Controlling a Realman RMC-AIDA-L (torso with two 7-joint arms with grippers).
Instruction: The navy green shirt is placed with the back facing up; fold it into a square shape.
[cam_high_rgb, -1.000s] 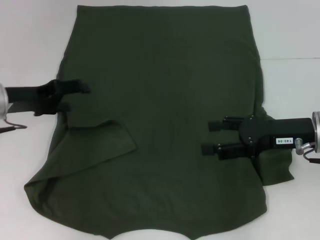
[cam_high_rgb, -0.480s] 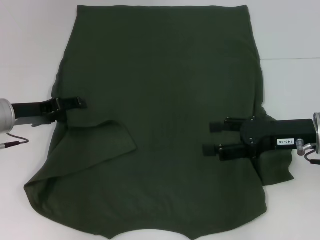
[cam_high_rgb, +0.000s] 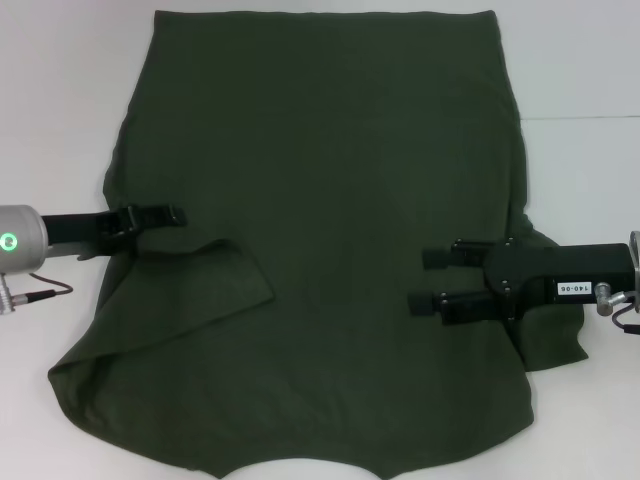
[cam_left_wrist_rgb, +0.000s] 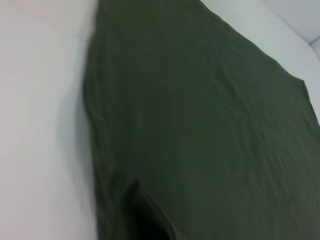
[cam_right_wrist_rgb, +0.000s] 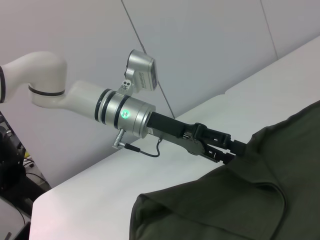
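White tabletop (cam_high_rgb: 580, 60) carries the navy green shirt (cam_high_rgb: 320, 200), spread flat with one sleeve folded inward at its left. The left hand (cam_high_rgb: 172, 214) reaches in slanting downward over the shirt's left edge, fingers apart. The right hand (cam_high_rgb: 428, 279), fingers apart, hovers over the right side, its label reading "140-06".

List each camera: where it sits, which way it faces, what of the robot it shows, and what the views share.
Head: on the robot's head, looking forward and down at the shirt; left gripper and right gripper both show.
Left wrist: on the left arm, looking along the shirt; none of the robot shows.
Right wrist: on the right arm, facing across the table at the left gripper.
Shared: all see the shirt; head and right wrist both see the left gripper.
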